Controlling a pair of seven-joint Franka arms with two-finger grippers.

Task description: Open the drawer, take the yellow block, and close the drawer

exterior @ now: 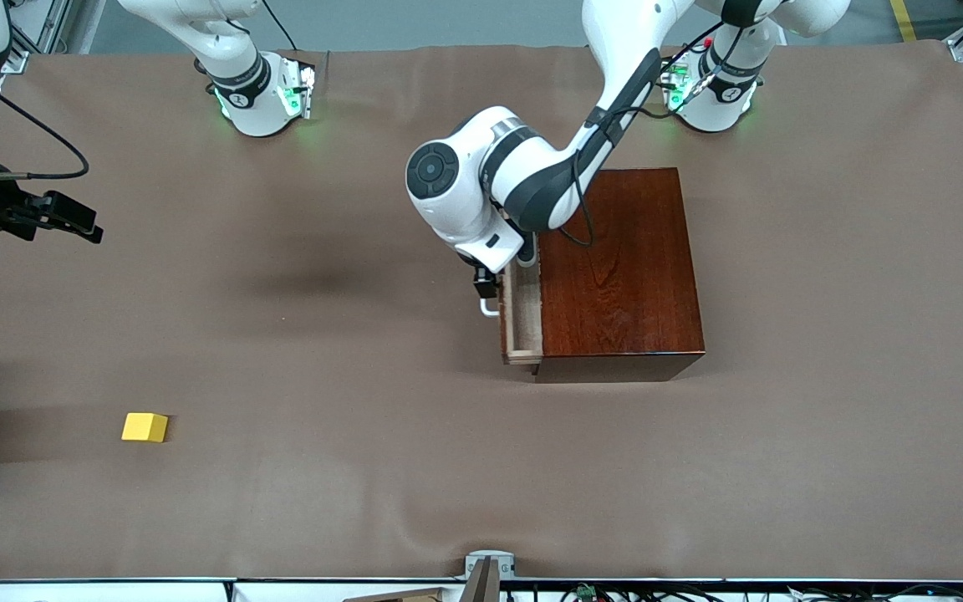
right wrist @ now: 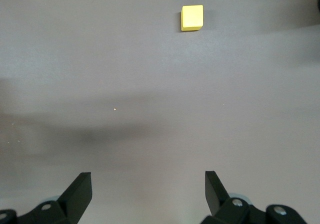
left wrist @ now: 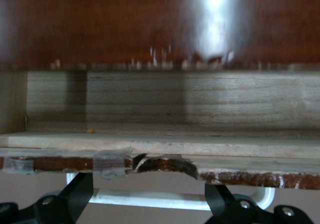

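While no readable writing or brand shows on anything, the scene runs plainly from the view's left in the front camera: the right tool [exterior: 72, 219] hangs at that edge over bare brown desk [exterior: 298, 502] toward the right arm's end, its fingers [right wrist: 80, 191] spread wide apart with nothing between them, and that arm waits. Nearer the camera lies the block [exterior: 145, 427], alone on the cloth, well apart from everything and with open room on every side; the right wrist view shows it [right wrist: 192, 17] flat on the desk with its edges square. A broad stretch of bare desk follows toward the middle. Next comes the left tool [exterior: 490, 293], at the white handle [exterior: 490, 309] of the drawer [exterior: 522, 313]; in the left wrist view its fingers [left wrist: 77, 196] stand apart along the length of the handle bar [left wrist: 165, 200], not clamped on it. That drawer is pulled out only a short way from the box [exterior: 624, 267], showing a narrow strip of pale wood inside. Its dark front edge [left wrist: 165, 164] is chipped and carries bits of clear tape [left wrist: 107, 161]. Bare desk also lies past the box toward the left arm's end.
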